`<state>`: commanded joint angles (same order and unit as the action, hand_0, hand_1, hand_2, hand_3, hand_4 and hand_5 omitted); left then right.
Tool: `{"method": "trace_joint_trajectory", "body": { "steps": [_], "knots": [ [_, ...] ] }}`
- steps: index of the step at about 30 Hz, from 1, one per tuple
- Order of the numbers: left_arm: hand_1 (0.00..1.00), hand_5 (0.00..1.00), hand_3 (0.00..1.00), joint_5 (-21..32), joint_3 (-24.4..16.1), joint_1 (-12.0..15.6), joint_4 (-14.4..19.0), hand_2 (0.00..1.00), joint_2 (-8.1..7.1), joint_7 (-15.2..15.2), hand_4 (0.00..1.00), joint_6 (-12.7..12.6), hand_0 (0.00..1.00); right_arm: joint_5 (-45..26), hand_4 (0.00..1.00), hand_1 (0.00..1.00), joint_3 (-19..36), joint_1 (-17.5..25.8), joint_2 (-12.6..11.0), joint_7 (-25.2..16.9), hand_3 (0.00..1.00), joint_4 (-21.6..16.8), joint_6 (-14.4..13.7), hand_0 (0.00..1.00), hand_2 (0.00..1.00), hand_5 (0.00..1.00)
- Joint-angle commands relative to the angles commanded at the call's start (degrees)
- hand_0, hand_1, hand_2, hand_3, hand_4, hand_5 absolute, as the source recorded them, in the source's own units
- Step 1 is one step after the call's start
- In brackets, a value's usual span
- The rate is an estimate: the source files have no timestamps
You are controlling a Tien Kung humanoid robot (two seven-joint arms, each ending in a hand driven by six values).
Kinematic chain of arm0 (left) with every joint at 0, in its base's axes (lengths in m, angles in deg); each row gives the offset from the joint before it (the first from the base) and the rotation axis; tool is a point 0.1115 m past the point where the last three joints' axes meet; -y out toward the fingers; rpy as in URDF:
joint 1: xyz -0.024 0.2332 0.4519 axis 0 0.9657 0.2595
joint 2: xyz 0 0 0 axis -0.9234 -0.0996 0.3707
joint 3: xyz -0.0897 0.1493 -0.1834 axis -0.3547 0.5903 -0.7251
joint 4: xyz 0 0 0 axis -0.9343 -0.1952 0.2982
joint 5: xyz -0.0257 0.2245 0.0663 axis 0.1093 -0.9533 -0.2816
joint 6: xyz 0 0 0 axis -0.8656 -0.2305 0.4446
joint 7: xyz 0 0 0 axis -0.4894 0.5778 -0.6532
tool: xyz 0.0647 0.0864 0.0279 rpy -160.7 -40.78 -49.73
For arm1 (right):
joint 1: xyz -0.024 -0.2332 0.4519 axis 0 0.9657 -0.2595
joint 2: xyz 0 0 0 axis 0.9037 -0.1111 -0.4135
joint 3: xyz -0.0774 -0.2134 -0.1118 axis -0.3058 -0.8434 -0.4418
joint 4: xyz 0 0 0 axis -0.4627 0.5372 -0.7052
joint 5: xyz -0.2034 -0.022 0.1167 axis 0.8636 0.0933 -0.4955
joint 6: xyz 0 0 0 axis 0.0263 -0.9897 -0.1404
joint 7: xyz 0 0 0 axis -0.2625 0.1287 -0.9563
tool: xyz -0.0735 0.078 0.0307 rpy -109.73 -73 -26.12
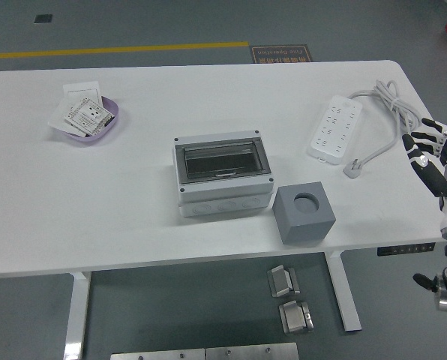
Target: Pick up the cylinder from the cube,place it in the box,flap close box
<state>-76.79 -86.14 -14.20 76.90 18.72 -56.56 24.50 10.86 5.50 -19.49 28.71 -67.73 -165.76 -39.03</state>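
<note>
In the head view, you see the grey cube standing near the front edge of the white counter, just beside the right front corner of the box. The round hole on top of the cube looks empty, and you cannot find the cylinder anywhere on the counter. The box has its transparent flap lying down flat, so it looks closed; I judge that the cylinder is probably inside, but the dark window does not let you confirm this. The right robot hand is at the far right edge of the picture, well apart from the cube and the box, with its fingers spread and holding nothing. The left arm does not appear. So I judge that all three steps are finished and nothing is left in hand. For the next move you only need to check that the flap is fully seated. At the side, a power strip with its cable and a purple tray of cards are not involved.
</note>
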Motion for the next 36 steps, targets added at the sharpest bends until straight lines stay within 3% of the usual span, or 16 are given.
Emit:
{"method": "trace_joint_trajectory", "body": {
  "steps": [15,24,36],
  "knots": [
    [0.65,0.334,0.667,13.5,10.5,5.0,0.0,0.561,-1.47,7.3,0.696,0.2,0.645,-3.9,0.885,0.56,2.5,3.1,3.2,-1.5,0.717,2.0,0.4,0.63,0.623,0.549],
    [0.65,0.334,0.668,21.7,18.7,7.0,0.0,0.555,-3.64,13.0,0.696,0.5,0.646,-4.3,0.891,0.556,4.6,4.1,5.2,-1.9,0.701,1.7,0.3,0.627,0.614,0.551],
    [0.647,0.336,0.667,22.8,21.2,6.8,0.9,0.522,-4.52,13.2,0.697,0.2,0.647,-4.0,0.865,0.542,4.5,2.0,6.2,-1.9,0.679,2.3,0.1,0.621,0.606,0.537]
  ]
}}
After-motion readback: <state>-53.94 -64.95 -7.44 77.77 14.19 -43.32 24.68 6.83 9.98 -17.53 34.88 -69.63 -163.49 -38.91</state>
